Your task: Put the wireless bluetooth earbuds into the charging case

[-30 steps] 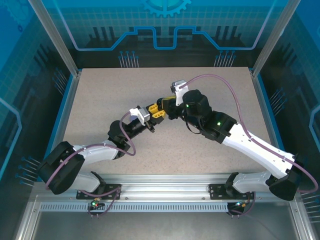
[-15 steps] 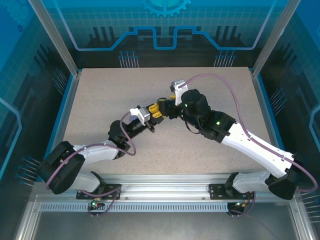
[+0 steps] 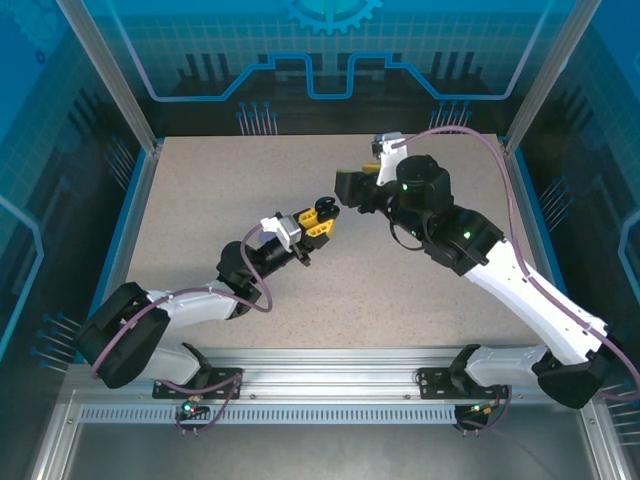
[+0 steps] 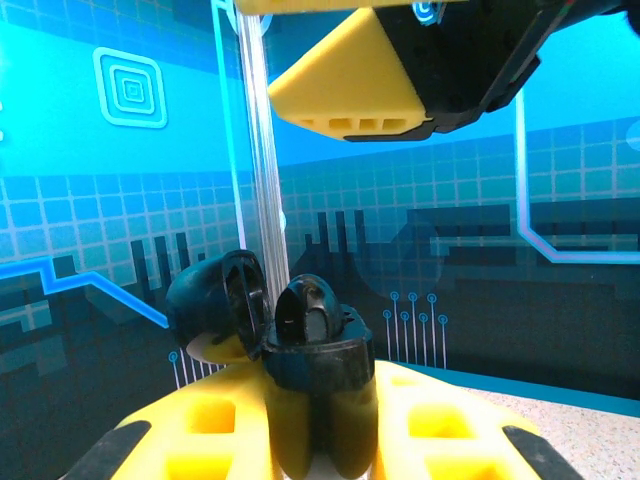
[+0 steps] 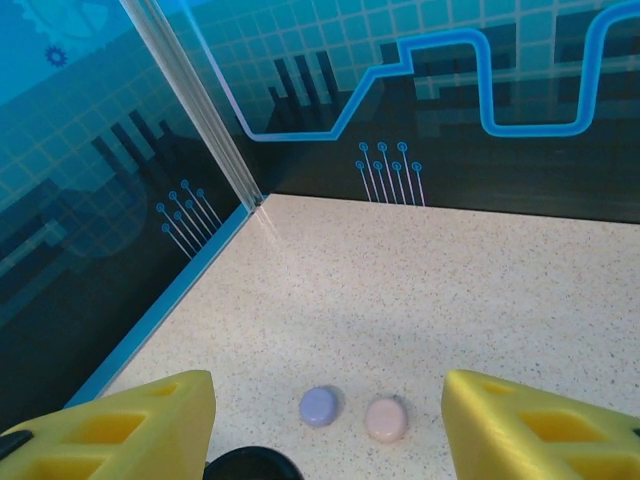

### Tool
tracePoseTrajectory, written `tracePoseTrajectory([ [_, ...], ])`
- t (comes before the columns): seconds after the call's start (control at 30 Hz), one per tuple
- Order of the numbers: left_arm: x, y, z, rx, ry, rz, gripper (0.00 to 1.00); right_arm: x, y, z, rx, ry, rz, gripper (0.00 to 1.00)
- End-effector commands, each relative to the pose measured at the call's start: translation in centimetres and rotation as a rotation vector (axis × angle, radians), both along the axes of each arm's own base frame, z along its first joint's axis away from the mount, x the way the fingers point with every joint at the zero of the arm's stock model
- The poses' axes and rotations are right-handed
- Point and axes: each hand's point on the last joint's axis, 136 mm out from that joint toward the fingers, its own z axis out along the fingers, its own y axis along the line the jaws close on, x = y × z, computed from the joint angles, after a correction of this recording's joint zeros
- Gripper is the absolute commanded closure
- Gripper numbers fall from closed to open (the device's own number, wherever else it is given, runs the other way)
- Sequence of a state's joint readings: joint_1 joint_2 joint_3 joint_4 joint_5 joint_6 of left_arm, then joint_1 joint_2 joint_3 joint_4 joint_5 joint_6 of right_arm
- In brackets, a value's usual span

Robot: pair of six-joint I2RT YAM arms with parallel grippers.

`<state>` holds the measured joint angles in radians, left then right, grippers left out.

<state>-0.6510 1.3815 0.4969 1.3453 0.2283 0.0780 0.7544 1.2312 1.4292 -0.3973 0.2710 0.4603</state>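
L claw (image 3: 320, 222) is clenched on a small black round plastic charging case (image 4: 318, 390), lid open, low middle of the left wrist view; a black earbud-like bit (image 4: 308, 312) sticks up in it. R claw (image 5: 327, 440) is released, empty. A lilac round case (image 5: 320, 407) & a pink round case (image 5: 386, 419) lie side by side on the speckled tabletop (image 5: 450, 300).

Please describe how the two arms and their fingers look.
The left arm and the right arm have white shells with black joints. A purplish cable loops along each. Green lights glow on the right arm. The fingers are yellow wedges with rectangular holes, black at the back.
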Motion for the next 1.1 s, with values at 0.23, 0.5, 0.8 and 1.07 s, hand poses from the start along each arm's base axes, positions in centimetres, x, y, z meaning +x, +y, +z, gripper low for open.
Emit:
tracePoseTrajectory([
  [0.23,-1.3,-0.4,-1.0,0.021,-0.014,-0.051,1.00,2.7,1.5,-3.7,-0.078,0.182,0.077,0.38],
  [0.5,-1.4,-1.0,-2.4,0.058,0.003,-0.078,1.00,5.0,3.0,-6.7,-0.155,0.312,0.130,0.39],
  [0.8,-1.2,-1.1,-2.0,0.059,-0.011,-0.074,1.00,5.2,3.4,-9.2,-0.193,0.398,0.172,0.65],
  [1.07,-0.7,-1.3,-1.5,0.055,-0.017,-0.063,1.00,2.2,4.2,-10.4,-0.175,0.449,0.274,0.86],
])
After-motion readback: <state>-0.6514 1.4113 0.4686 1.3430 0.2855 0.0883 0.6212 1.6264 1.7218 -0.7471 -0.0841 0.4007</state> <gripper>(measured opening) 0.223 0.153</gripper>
